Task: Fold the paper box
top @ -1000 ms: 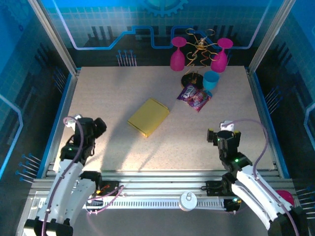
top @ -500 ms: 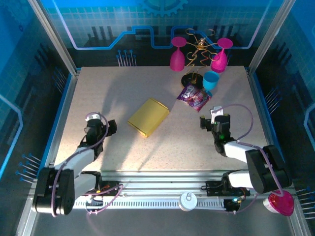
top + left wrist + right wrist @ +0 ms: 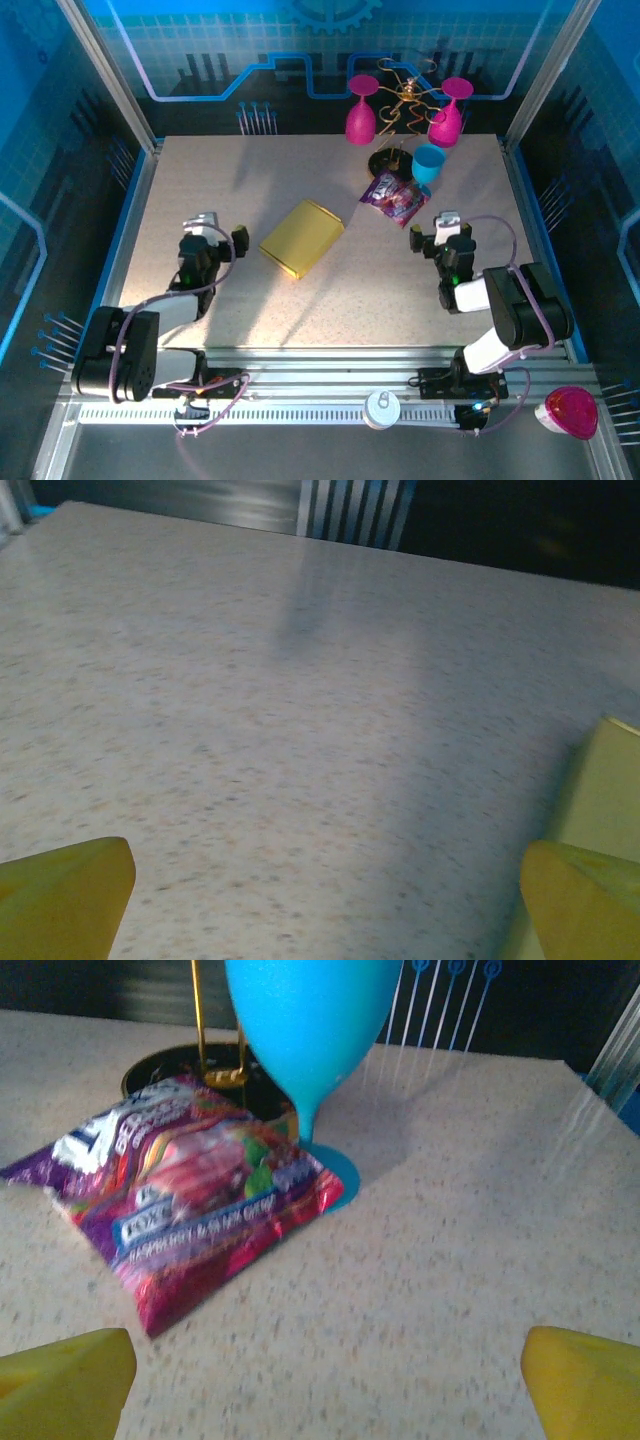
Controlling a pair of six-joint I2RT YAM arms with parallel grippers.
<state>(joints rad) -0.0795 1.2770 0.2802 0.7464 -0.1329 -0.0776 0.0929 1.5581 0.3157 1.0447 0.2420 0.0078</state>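
The left arm [image 3: 168,306] and right arm [image 3: 472,295] are white-shelled with black joints. A lilac cable [image 3: 497,222] loops along each. Their finger pads [image 3: 65,898] are yellow.

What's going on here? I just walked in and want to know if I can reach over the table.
Two robot arms are set to fold the paper box, but neither is handling it. The box lies near the middle of the table as a flat yellow rectangle, untouched. The left hand is open, low over the table just left of the box. The right hand is open too, low on the right side, facing the purple snack packet and the blue cup.
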